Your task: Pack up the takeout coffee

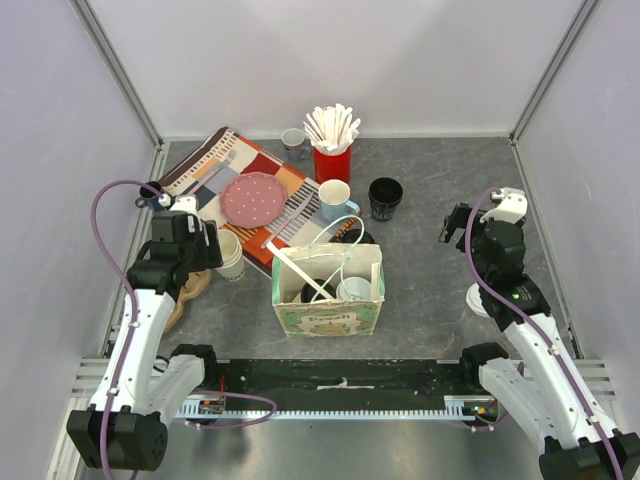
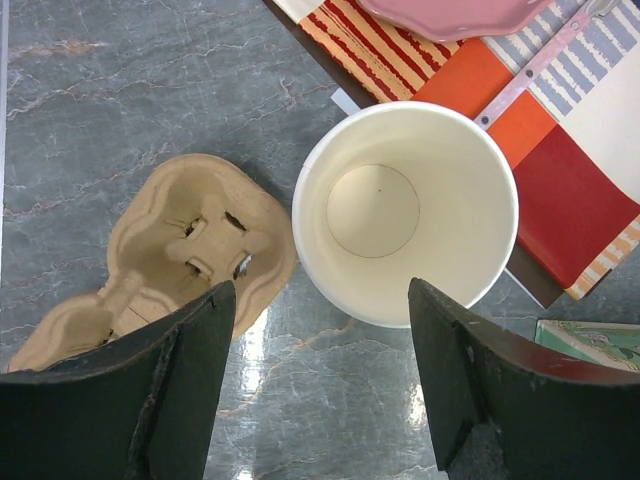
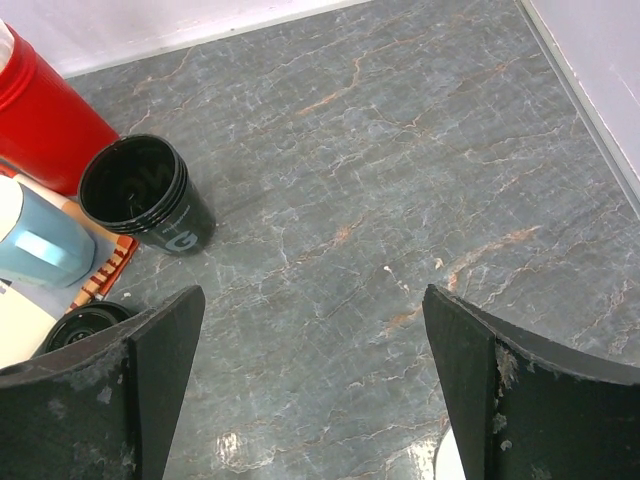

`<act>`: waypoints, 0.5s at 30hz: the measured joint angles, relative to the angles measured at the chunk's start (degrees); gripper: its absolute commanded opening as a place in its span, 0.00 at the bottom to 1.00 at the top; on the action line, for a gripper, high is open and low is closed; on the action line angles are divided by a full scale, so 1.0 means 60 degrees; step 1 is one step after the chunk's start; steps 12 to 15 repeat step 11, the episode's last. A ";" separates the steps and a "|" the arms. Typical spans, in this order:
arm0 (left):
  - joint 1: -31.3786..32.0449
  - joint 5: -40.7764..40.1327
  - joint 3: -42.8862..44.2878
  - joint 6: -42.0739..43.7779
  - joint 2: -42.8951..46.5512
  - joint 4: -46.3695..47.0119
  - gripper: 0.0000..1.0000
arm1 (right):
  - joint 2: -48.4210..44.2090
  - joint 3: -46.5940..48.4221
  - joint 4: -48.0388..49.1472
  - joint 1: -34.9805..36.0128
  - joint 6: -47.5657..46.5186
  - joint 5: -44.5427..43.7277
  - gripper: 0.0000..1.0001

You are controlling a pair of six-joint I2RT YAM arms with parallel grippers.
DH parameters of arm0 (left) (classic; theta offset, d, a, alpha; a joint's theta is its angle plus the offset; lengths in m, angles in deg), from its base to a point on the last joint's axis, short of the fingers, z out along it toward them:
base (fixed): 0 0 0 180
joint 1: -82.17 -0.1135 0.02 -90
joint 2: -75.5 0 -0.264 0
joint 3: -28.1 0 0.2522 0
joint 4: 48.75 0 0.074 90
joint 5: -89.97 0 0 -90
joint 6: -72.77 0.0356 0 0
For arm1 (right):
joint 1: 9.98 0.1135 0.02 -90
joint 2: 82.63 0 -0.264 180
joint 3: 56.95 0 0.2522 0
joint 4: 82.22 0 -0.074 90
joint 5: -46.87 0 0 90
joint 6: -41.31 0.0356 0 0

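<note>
A patterned paper bag (image 1: 326, 312) stands open at the table's middle. Two round tops show inside it, one dark (image 1: 312, 293) and one white (image 1: 352, 290); these look like the takeout coffee, though I cannot tell lids from cups. An empty white paper cup (image 2: 405, 210) stands upright by the placemat. My left gripper (image 2: 320, 288) is open and holds nothing, its fingertips either side of the cup's near rim. My right gripper (image 3: 312, 292) is open over bare table at the right. A black lid (image 3: 80, 325) lies by the bag and a white lid (image 1: 478, 298) under the right arm.
A brown pulp cup carrier (image 2: 170, 255) lies left of the empty cup. Behind the bag are a light-blue mug (image 1: 335, 198), a glossy black cup (image 3: 145, 195), a red holder of white sticks (image 1: 332, 160), a pink plate (image 1: 252, 198) on a striped placemat (image 1: 215, 160), and a small grey mug (image 1: 293, 140).
</note>
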 measured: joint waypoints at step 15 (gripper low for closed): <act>0.0000 0.0259 -0.0036 -0.0022 0.0004 0.0000 0.75 | -0.0197 -0.0168 0.0076 0.0000 0.0066 -0.0004 0.98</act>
